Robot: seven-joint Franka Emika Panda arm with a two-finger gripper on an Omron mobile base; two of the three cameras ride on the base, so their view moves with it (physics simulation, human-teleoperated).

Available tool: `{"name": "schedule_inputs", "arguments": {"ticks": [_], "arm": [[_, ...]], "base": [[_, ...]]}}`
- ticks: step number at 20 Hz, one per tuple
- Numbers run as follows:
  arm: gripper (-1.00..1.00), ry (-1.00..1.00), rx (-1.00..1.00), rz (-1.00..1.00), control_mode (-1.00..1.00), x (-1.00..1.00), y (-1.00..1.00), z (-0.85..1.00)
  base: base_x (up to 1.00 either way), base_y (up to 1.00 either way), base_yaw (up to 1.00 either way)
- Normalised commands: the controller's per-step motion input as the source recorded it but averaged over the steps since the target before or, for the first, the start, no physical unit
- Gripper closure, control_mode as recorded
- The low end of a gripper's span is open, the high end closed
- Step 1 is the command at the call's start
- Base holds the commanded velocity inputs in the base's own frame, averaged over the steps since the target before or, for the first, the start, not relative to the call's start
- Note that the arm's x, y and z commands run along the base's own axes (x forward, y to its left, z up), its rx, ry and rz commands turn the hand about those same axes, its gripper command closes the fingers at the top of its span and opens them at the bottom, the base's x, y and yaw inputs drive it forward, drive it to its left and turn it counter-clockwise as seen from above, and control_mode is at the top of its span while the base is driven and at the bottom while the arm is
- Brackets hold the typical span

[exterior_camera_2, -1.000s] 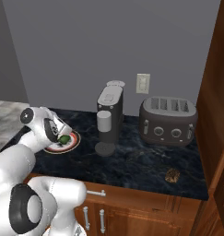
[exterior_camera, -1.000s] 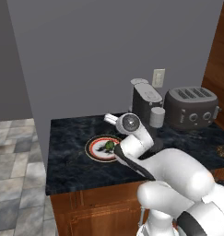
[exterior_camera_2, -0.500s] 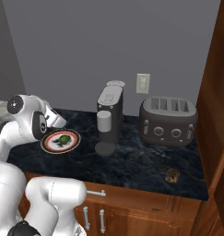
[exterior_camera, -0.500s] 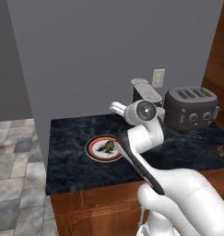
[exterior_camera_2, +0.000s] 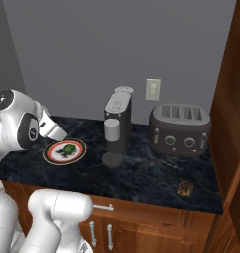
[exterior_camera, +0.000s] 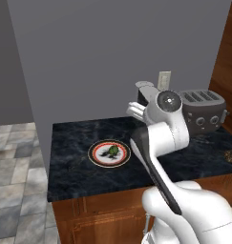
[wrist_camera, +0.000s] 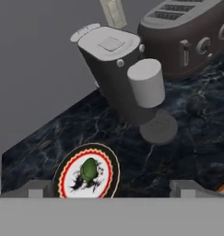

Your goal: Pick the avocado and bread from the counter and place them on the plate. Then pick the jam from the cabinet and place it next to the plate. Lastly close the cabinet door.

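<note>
My tool (wrist_camera: 111, 189) stands with its jaws spread wide and nothing between them; only the two tips poke up at the bottom of the hand view, high above the tabletop (exterior_camera: 79, 167). Below it the avocado (wrist_camera: 89, 169) lies on the plate (wrist_camera: 67, 173), whose near rim is cut off there. Beside the plate stands the coffee machine (exterior_camera_2: 116, 126), then the toaster (exterior_camera_2: 180, 129). A small brown lump (exterior_camera_2: 184, 187) near the tabletop's front edge is too blurred to name.
</note>
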Motion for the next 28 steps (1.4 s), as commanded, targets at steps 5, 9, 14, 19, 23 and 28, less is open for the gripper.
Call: {"name": "schedule_inputs", "arguments": {"ticks": [5, 9, 14, 19, 23, 28], "arm": [[-1.0, 0.07, 0.0, -0.09, -1.0, -0.52, -0.56, 0.05], [-1.0, 0.03, 0.0, -0.08, -1.0, -0.38, -0.63, 0.0], [-1.0, 0.08, 0.0, 0.0, -1.0, -0.33, -0.68, 0.0], [-1.0, 0.06, 0.0, 0.0, -1.0, -0.13, -0.67, 0.0], [-1.0, 0.07, 0.0, 0.0, -1.0, -0.01, -0.66, 0.0], [-1.0, 0.22, -0.02, 0.0, -1.0, 0.0, -0.57, -0.02]], "base": [[0.0, 0.0, 0.0], [0.0, 0.0, 0.0], [0.0, 0.0, 0.0], [0.0, 0.0, 0.0], [0.0, 0.0, 0.0], [0.0, 0.0, 0.0]]}}
